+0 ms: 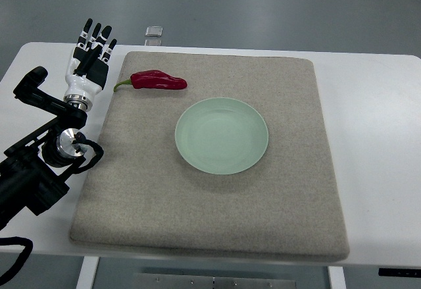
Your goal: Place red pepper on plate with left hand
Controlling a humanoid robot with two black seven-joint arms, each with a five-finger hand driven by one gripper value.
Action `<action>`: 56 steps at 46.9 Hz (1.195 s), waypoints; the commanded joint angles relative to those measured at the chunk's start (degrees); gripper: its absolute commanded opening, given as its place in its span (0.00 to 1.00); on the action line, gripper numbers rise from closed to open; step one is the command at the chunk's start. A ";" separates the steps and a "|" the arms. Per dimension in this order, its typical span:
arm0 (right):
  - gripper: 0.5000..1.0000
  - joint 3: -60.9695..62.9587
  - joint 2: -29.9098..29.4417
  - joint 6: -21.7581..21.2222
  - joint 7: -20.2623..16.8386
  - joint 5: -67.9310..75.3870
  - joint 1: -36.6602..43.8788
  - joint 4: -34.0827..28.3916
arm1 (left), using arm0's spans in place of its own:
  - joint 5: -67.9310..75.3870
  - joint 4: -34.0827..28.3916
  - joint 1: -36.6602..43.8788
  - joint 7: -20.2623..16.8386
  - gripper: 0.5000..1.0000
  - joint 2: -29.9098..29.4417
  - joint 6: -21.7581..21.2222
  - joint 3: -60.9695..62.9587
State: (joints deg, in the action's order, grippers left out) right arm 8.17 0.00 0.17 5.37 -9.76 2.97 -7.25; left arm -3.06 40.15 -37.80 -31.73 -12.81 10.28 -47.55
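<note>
I see the red pepper (158, 80) lying on its side on the gray mat (210, 216). It sits up and to the left of the plate (222, 135), near it but not touching. Its green stem points left, away from the plate, toward the mat's edge.

The plate is pale green and round. It rests flat near the middle of the mat, and there is nothing in it.

My left hand (89, 62) is far to the left of the plate, just past the mat's left edge, over the white surface (375, 137). Its fingers (97, 39) are straight and spread out, pointing away from me. They hold nothing. The hand is close to the pepper's stem but does not touch it.

The black arm (39, 164) comes in from the left, below the hand.

A small clear thing (154, 33) sits at the far edge of the surface, beyond the mat. I cannot tell what it is.
</note>
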 commanded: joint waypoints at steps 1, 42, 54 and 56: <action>0.86 0.00 0.00 0.01 -0.01 0.00 -0.07 -0.04 | -0.02 0.02 0.00 0.00 1.00 -0.03 0.00 0.00; 0.86 0.00 0.00 0.01 -0.01 0.00 -0.07 0.05 | 0.95 -0.60 -1.23 0.00 1.00 -0.11 0.00 0.53; 0.86 0.00 0.00 0.01 -0.01 0.00 0.02 -0.04 | 0.78 -0.69 -1.40 0.09 1.00 -0.03 0.70 0.27; 0.86 0.00 0.00 0.01 -0.01 0.00 -0.07 -0.04 | 0.69 -0.69 -1.40 0.09 1.00 -0.03 0.79 0.27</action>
State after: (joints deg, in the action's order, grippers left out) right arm 8.17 0.00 0.17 5.38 -9.76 2.94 -7.25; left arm -2.20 39.46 -39.19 -31.67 -12.91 10.81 -47.18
